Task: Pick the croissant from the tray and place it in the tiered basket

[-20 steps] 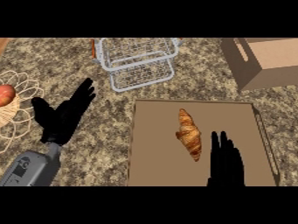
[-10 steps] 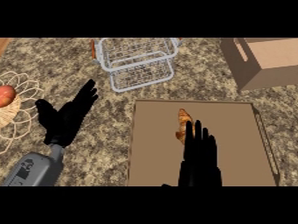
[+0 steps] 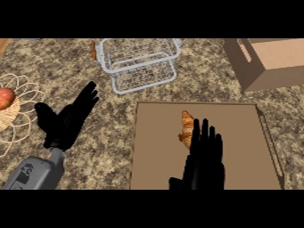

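Nearest, at the lower edge right of centre, the right hand (image 3: 203,160) comes up over the tray (image 3: 246,133); its fingers (image 3: 205,129) are straight and held side by side, pointing toward the top of the frame, curled round nothing. At the lower left a grey forearm (image 3: 34,173) leads up to the left hand (image 3: 65,122), which rests open over the speckled surface (image 3: 101,147) with fingers spread and slanting up to the right; it holds nothing.

The tray is a flat brown rectangle in the lower right half; the croissant (image 3: 187,124) lies on it, left of its centre, lengthwise toward the top. The right fingertips overlap the croissant's lower right end; whether they touch it cannot be told.

Further up, at the left edge, a pale woven basket (image 3: 24,89) with looped rim carries a red apple (image 3: 0,99); it sits just left of the left hand.

Farthest, at upper centre, stands the wire tiered basket (image 3: 141,67), just beyond the tray's far edge; at the upper right, an open cardboard box (image 3: 273,67).
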`<state>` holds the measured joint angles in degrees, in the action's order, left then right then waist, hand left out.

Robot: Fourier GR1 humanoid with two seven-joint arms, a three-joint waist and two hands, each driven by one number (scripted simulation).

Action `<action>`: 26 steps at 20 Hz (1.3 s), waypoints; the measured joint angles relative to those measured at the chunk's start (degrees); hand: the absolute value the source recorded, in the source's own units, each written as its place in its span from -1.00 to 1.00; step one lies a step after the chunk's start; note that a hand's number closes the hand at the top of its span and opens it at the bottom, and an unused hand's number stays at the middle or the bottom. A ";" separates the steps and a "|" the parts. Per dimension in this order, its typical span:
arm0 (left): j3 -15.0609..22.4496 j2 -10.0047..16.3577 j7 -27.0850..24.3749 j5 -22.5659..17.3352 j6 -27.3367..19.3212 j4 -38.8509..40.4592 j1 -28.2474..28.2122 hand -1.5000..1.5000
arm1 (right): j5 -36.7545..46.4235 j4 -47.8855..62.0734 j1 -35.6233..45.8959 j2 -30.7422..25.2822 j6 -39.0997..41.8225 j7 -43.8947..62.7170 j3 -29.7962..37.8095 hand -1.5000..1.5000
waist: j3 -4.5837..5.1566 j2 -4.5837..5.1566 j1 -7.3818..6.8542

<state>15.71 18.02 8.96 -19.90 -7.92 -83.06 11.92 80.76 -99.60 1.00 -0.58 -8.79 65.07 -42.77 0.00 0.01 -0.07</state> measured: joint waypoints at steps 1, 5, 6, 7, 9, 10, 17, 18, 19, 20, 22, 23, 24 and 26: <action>-0.11 -0.17 0.75 0.16 -0.06 -0.24 0.35 0.00 | -0.08 0.48 0.15 0.01 -0.32 -0.08 0.28 -1.00 | 0.00 -0.01 0.01; -1.45 -0.26 0.80 0.26 1.19 0.15 0.05 0.00 | -0.11 1.19 -1.21 0.03 -2.46 -1.88 2.58 -1.00 | -0.01 -0.01 0.09; -1.55 -0.85 -0.04 0.64 1.31 0.82 -0.07 0.00 | 0.13 2.09 -1.23 0.04 -3.35 -1.97 2.12 -1.00 | 0.01 -0.03 0.10; -1.56 -1.32 0.43 1.03 0.96 0.75 0.20 0.00 | 0.36 2.61 -1.62 0.15 -4.33 -2.38 2.35 -1.00 | 0.04 -0.10 0.12; -1.76 -1.94 0.36 1.75 1.15 1.04 0.12 0.00 | -0.10 2.27 -2.32 0.15 -5.08 -3.25 3.46 -1.00 | 0.05 -0.15 0.16; -1.92 -1.89 -0.08 1.97 1.60 0.86 -0.52 0.00 | -0.61 2.87 -1.72 0.22 -5.61 -3.37 3.80 -1.00 | 0.06 -0.17 0.10; -3.28 -3.27 0.83 3.55 2.67 -0.02 -1.01 0.00 | -3.69 5.61 -1.03 0.59 -9.53 -5.70 7.61 -1.00 | 0.15 -0.39 0.08; -3.72 -3.24 1.23 3.56 3.00 -0.42 -1.09 0.00 | -4.19 6.07 -0.65 0.54 -9.87 -5.73 7.76 -1.00 | 0.17 -0.41 0.08; -3.91 -3.44 1.57 3.70 3.15 -0.52 -1.16 0.00 | -4.72 6.83 0.02 0.48 -10.26 -5.75 8.12 -1.00 | 0.19 -0.43 0.07; -4.01 -3.61 1.56 4.08 3.14 -0.89 -1.45 0.00 | -5.28 7.17 -0.25 0.58 -11.05 -6.44 9.03 -1.00 | 0.19 -0.45 0.07; -3.49 -4.52 2.50 5.03 2.59 -1.79 -1.48 0.00 | -6.66 9.26 -0.18 0.59 -13.34 -7.95 10.65 -1.00 | 0.22 -0.54 0.05; -4.18 -4.30 3.03 5.00 2.96 -1.94 -1.21 0.00 | -7.30 9.77 0.35 0.59 -13.65 -7.91 10.95 -1.00 | 0.22 -0.55 0.06; -4.60 -4.45 2.29 4.98 3.72 -1.36 -1.52 0.00 | -7.93 10.44 0.97 0.59 -13.87 -7.90 11.36 -1.00 | 0.21 -0.55 0.05; -5.33 -4.48 2.10 5.24 4.38 -1.23 -1.93 0.00 | -9.37 12.20 1.92 0.49 -14.68 -8.45 12.33 -1.00 | 0.22 -0.57 0.03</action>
<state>10.38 13.54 11.05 -14.66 -3.53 -84.29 9.99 71.39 -87.40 2.92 -0.08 -23.46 56.62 -30.44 0.21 -0.56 -0.04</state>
